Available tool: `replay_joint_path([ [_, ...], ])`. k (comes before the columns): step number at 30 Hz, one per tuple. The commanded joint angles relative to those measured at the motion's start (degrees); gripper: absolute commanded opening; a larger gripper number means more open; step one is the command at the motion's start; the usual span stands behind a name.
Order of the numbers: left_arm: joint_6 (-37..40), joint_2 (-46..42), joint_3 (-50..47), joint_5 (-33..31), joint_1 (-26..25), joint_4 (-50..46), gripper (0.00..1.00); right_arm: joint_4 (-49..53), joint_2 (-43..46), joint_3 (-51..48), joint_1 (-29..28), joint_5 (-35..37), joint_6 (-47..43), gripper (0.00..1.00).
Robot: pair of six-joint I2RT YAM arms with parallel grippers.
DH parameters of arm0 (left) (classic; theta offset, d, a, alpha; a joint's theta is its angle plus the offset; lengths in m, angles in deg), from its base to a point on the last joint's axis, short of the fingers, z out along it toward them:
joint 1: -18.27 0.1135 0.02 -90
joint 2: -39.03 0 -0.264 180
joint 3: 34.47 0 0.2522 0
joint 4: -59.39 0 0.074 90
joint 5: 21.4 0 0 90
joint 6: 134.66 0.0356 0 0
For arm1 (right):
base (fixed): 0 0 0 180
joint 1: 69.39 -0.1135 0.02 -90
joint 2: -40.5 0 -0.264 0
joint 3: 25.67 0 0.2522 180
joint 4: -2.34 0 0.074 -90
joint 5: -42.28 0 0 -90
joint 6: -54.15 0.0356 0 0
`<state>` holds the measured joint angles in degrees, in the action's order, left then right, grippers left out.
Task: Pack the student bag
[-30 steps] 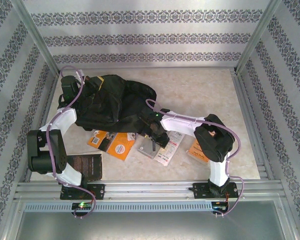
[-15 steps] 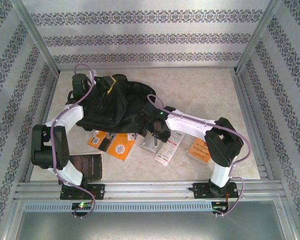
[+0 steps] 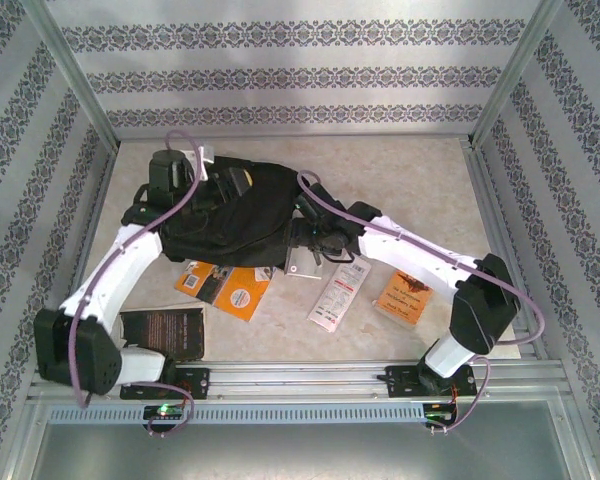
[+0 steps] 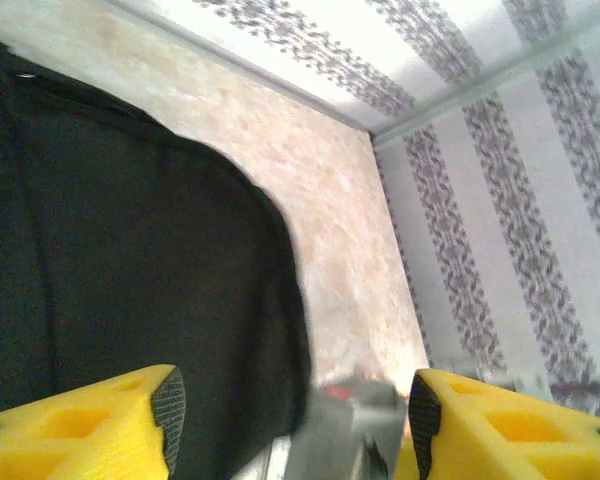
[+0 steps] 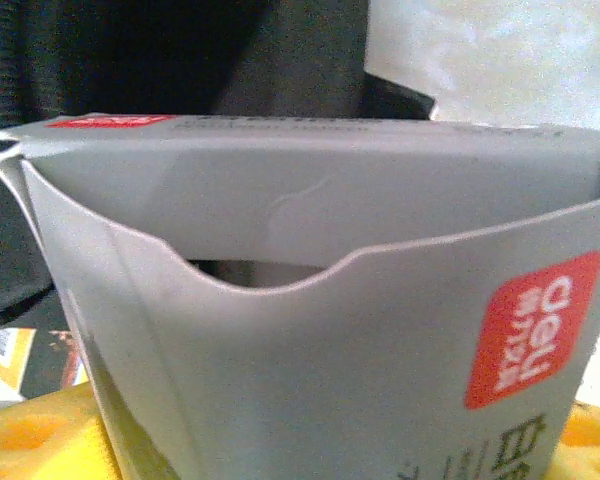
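Note:
The student bag (image 3: pixel 235 215), black and crumpled, lies at the back left of the table. My left gripper (image 3: pixel 230 182) hovers over its rear top; in the left wrist view the yellow fingers (image 4: pixel 100 425) stand apart above the black fabric (image 4: pixel 110 250), holding nothing. My right gripper (image 3: pixel 310 245) is at the bag's right edge, shut on a grey cardboard box (image 5: pixel 310 300) with a red label. The box's open top faces the dark bag (image 5: pixel 130 50). The same box (image 4: pixel 350 430) appears blurred between the left fingers.
Orange booklets (image 3: pixel 230 288) lie in front of the bag, a white packet (image 3: pixel 338 295) and another orange booklet (image 3: pixel 405 298) to their right, and a dark book (image 3: pixel 170 330) near the left base. Patterned walls enclose the table on three sides.
The left gripper opened, let go of the bag and moved to the right. The right gripper carried the grey box off the table toward the bag's right edge.

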<state>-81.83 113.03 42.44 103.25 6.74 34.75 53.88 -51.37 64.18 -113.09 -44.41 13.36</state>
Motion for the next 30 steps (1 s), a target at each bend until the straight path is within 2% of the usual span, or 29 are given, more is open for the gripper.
replay_joint_path([
  [1,3.7,-6.1,-5.3,-1.6,-3.0,-6.3,0.64,-4.2,2.9,2.0,3.2,-5.4,-2.2,0.75],
  [3,0.3,-9.6,-9.9,-0.6,-4.0,-2.6,0.67,-5.9,2.9,2.4,5.5,-9.6,0.4,0.74],
  [6,-3.2,-12.1,-14.5,0.4,-8.0,2.3,0.72,-9.3,2.5,3.1,8.0,-15.5,4.5,0.73],
  [11,-5.4,-10.6,-17.7,3.5,-12.9,8.5,0.75,-11.2,1.9,5.3,8.4,-18.5,9.0,0.76],
  [17,-5.0,-10.4,-18.1,5.2,-13.9,11.2,0.78,-13.8,2.0,5.0,8.1,-19.9,12.1,0.77],
  [24,-2.0,-8.6,-16.7,2.4,-14.0,9.6,0.8,-14.9,1.8,4.8,7.1,-21.2,13.6,0.78],
  [30,-5.5,-5.8,-16.8,3.4,-14.2,16.7,0.76,-16.8,1.2,4.0,6.2,-22.7,15.5,0.78],
])
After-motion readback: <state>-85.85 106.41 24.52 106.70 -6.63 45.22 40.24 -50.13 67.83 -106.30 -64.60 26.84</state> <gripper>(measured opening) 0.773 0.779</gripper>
